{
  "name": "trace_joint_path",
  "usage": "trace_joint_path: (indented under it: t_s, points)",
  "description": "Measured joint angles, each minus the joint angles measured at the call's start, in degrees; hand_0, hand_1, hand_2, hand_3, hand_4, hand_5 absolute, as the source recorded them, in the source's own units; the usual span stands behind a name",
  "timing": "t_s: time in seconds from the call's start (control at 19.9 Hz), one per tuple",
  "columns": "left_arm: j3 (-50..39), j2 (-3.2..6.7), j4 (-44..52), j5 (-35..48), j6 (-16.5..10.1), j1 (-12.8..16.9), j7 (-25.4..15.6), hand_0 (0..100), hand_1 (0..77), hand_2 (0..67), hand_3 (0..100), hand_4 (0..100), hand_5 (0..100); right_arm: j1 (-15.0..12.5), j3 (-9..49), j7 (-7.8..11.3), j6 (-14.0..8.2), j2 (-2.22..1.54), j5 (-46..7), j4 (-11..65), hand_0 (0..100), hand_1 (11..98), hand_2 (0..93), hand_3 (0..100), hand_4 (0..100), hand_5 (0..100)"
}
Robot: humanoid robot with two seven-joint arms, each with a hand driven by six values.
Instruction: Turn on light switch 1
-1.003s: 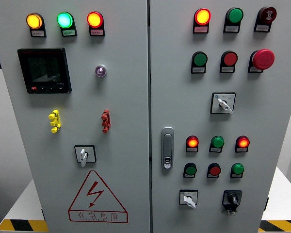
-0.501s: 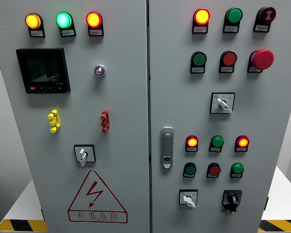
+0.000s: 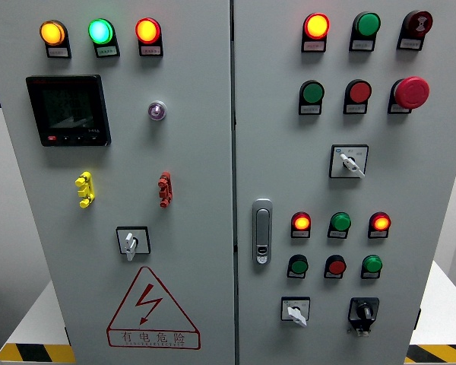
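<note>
A grey electrical cabinet with two doors fills the head view. Neither of my hands shows. The left door (image 3: 197, 251) carries three lit lamps at the top: amber (image 3: 52, 33), green (image 3: 100, 31) and red-orange (image 3: 147, 30). Below them are a dark display (image 3: 68, 110), a small round button (image 3: 156, 111), a yellow toggle (image 3: 84, 189), a red toggle (image 3: 165, 189) and a rotary switch (image 3: 132, 241). No label that I can read marks which control is light switch 1.
The right door (image 3: 433, 175) holds lamps, green and red push buttons, a red emergency stop (image 3: 410, 92), rotary selectors (image 3: 349, 161) (image 3: 296, 310), a key switch (image 3: 362, 312) and a door handle (image 3: 262, 231). A warning triangle (image 3: 152, 310) sits low left. Yellow-black floor tape (image 3: 34, 353) flanks the cabinet.
The view has shifted very slightly to the left; nothing on the cabinet has changed.
</note>
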Motion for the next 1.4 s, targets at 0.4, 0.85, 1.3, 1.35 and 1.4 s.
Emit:
trace_joint_path:
  t_s: [0.4,0.85,1.3,1.35,1.4]
  points:
    - [-2.05,0.25,-21.48,-0.10,-0.39,1.18,7.58,0,20.3,19.3,46,56,50,0.00,0.00,0.00,0.01,-0.03,0.00,0.05,0,19.5,0.0,19,19,11]
    - [-1.60,2.20,-24.25,0.27,-0.23,-10.38,13.47,0,34.1,21.7,63,83,71,0.00,0.00,-0.01,0.00,0.00,0.02,0.01,0,19.5,0.0,19,19,11]
    - [-1.54,2.72,-24.18,0.38,1.78,-18.53,22.79,0,47.6,33.2,79,97,88,0.00,0.00,-0.01,0.04,0.00,0.00,0.05,0,19.5,0.0,19,19,11]
    - [-1.55,2.72,-24.19,0.38,2.43,-19.42,23.48,0,49.7,33.7,80,98,90,0.00,0.00,-0.01,0.04,0.00,0.00,0.05,0,19.5,0.0,19,19,11]
    - [-1.56,2.72,-24.19,0.39,3.02,-20.39,24.34,0,51.0,34.0,80,98,90,0.00,0.00,-0.01,0.04,0.01,0.00,0.05,0,19.5,0.0,19,19,11]
